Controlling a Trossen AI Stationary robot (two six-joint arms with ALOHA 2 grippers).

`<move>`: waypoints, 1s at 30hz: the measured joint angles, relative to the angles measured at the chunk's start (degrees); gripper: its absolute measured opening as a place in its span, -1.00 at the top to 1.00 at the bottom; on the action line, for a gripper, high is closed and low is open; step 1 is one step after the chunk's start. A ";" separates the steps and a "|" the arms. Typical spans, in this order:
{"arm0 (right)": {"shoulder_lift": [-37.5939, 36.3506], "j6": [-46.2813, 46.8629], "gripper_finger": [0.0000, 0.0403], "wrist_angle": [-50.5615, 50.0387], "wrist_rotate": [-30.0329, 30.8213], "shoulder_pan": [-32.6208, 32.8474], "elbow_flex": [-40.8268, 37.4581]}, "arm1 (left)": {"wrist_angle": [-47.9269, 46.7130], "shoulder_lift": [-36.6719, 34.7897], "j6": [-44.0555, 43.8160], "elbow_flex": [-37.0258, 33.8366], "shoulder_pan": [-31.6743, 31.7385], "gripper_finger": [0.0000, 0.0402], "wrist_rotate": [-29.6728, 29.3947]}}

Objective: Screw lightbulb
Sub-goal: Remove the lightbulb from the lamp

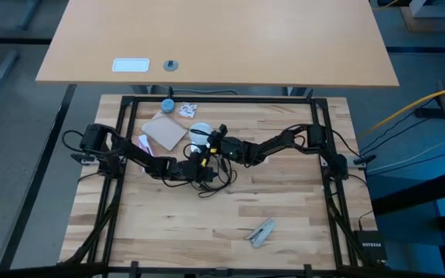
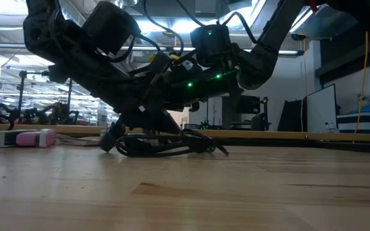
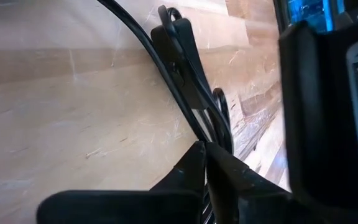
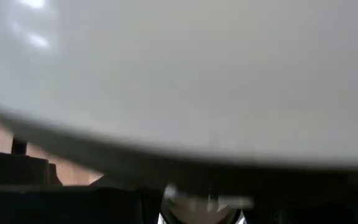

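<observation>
A: What are the left jaws (image 1: 199, 164) doing?
B: They are lying low on the tabletop (image 1: 284, 201), pressed fully together, with the black cord (image 3: 185, 81) running just ahead of their tips.

A: And the right jaws (image 1: 207, 144)?
B: They are standing partly apart, closing around the lightbulb (image 1: 198, 133); its white globe is filling the right wrist view, right between and ahead of the fingers, just beyond the left jaws.
</observation>
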 joint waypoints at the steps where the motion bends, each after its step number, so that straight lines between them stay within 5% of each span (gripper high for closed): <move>1: 0.00 0.04 0.18 -0.03 0.02 0.05 0.03 | -0.41 -0.45 0.47 -0.06 0.00 0.96 0.21; 18: -0.02 -1.12 0.18 -1.61 -3.07 0.28 0.16 | 0.48 -2.43 -7.05 -0.19 -4.52 0.35 4.63; 30: -0.20 2.02 0.18 -4.03 -6.41 0.09 0.13 | 5.38 -2.54 -6.26 -0.12 -7.57 0.56 -4.57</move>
